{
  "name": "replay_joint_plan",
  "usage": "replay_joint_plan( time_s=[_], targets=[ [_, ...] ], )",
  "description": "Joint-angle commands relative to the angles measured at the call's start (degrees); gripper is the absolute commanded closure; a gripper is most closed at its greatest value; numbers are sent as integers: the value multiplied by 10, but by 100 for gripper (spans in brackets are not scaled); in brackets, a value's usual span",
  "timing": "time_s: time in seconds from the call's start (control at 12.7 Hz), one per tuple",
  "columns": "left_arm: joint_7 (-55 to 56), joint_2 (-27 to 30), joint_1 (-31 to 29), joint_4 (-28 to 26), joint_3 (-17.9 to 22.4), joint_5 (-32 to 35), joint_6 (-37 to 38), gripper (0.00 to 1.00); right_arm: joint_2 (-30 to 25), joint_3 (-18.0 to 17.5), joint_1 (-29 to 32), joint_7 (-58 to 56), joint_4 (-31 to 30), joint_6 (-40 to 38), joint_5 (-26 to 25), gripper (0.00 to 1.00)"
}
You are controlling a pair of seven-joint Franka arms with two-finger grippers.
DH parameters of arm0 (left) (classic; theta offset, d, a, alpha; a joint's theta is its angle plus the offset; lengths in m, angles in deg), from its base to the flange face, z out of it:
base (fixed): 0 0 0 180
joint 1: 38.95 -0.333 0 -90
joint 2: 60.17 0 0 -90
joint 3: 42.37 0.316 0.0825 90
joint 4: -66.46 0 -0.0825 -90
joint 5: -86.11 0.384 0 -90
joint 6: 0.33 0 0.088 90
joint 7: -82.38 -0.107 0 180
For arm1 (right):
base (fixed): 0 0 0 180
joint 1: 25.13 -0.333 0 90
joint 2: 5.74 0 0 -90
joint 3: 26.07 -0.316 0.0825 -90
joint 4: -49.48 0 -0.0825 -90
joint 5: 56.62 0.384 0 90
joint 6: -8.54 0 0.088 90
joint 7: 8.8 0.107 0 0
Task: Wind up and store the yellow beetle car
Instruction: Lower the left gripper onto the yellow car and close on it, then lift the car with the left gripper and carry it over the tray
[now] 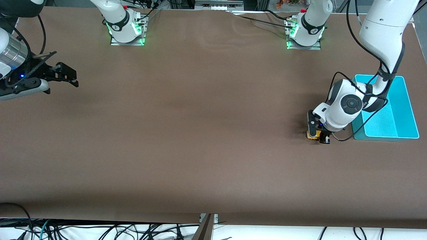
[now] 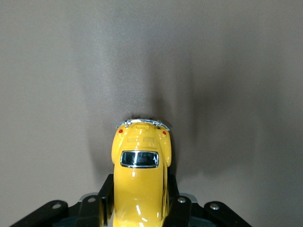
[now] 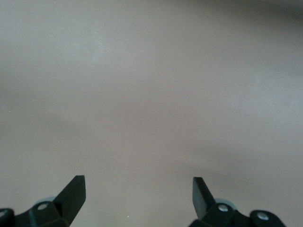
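The right claw [image 1: 68, 76] waits up over the table [image 1: 186, 140] at the right arm's end, with its fingers [image 3: 73, 194] wide apart. The left claw [image 1: 317, 133] is down low by the blue bin [image 1: 408, 110], squeezed tight on the car [image 2: 140, 182]. The car sits on the table, just beside the bin.

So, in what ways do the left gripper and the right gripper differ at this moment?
The left gripper is shut on the yellow beetle car; the right gripper is open and holds nothing. The left gripper is low at the table, beside the blue bin; the right gripper waits over the right arm's end. Both have black fingers.
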Motion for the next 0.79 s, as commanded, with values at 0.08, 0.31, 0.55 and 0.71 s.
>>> replay_joint_plan(
  time_s=[0.08,0.31,0.55,0.71],
  targets=[
    [-3,63,-1,11,-18,5,98,92,-3,3,-3,3,0,-1,3,0],
    [-6,116,-2,33,-25,5,226,91,-3,3,-3,3,0,-1,3,0],
    [-66,169,-34,38,-23,2,309,91,-3,4,-3,3,0,-1,3,0],
    [-136,169,-105,38,-22,2,320,91,-3,3,-3,3,0,-1,3,0]
  ],
)
